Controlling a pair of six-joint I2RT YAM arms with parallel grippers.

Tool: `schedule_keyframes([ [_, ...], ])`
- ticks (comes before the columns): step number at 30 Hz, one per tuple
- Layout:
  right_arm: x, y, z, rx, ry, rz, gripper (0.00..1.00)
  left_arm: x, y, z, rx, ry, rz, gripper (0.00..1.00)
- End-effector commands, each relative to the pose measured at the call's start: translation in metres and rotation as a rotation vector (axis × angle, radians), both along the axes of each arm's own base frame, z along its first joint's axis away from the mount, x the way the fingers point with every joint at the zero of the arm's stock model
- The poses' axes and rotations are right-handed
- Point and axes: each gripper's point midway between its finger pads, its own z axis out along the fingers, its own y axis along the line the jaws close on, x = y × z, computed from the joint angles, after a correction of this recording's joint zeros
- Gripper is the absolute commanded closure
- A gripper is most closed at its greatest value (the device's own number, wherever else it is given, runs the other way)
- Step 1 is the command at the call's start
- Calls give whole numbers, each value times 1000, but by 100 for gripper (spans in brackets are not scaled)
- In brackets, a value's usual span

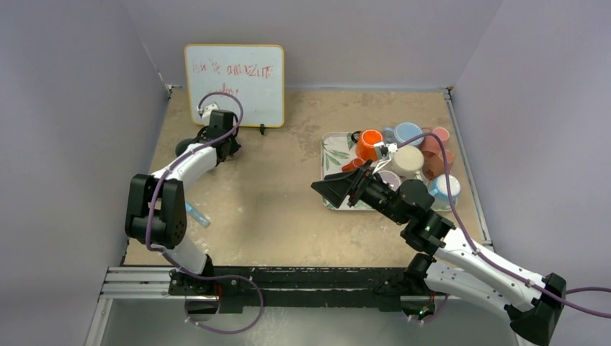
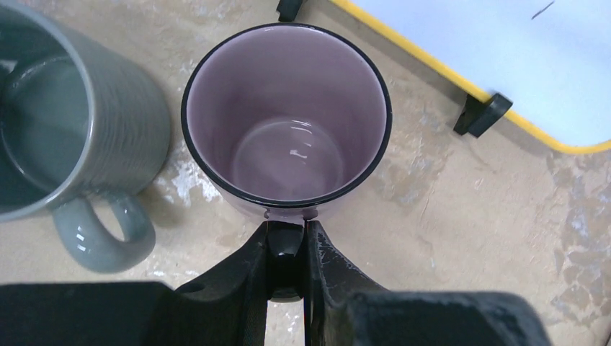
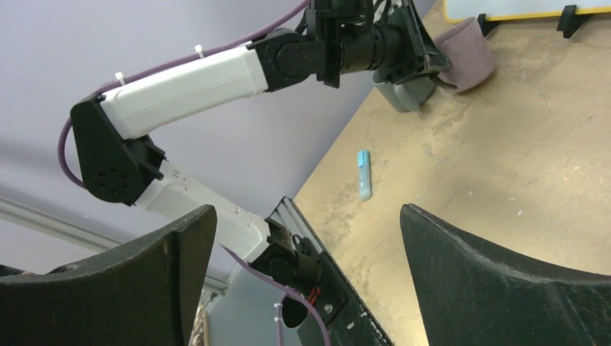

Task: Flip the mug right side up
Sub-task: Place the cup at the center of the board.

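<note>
Your left end effector is clamped on the mug's handle, which sits at the mug's 6 o'clock in the wrist view. The mug stands mouth up on the surface, out at 10 o'clock from the top camera. A grey mug is just beside it at 9 o'clock and the whiteboard is at 2 o'clock.

It looks like glazed ceramic, so expect it to be stiff, slick, fairly weighty and breakable. That pinch on the handle is off-centre, so the body may swing; the wall or rim would hold steadier.

Your right end effector hangs with its jaws wide apart, holding nothing.

As for writing, there's a red scrawl on the whiteboard that you can't read, and no brand shows on the mug.
</note>
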Motion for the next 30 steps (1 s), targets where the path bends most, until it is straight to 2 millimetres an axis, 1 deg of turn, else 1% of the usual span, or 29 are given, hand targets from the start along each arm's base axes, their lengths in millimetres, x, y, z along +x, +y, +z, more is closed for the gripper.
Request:
schedule_keyframes([
  [1,0,-4,7,0,-38,-18,1,30,1,27,27,-84,5,100],
  [3,1,-4,6,-3,-37,-18,1,29,-2,26,19,-67,-8,98],
  [7,3,-2,2,-15,-27,-18,1,28,-6,27,3,-63,-25,86],
  [13,4,1,-1,-20,-12,-16,1,24,-10,21,-12,-32,-40,76],
  [15,5,1,-2,-20,-7,-18,1,22,-12,20,-24,-24,-47,73],
  [20,6,2,-3,-22,0,-19,1,18,-12,21,-26,-4,-42,70],
  [25,7,2,-8,-40,10,-23,1,15,-14,32,-38,-15,-52,65],
  [27,8,3,-12,-61,13,-25,1,14,-18,43,-59,-29,-70,63],
  [30,11,3,-22,-114,34,-34,1,9,-28,64,-107,-62,-117,58],
])
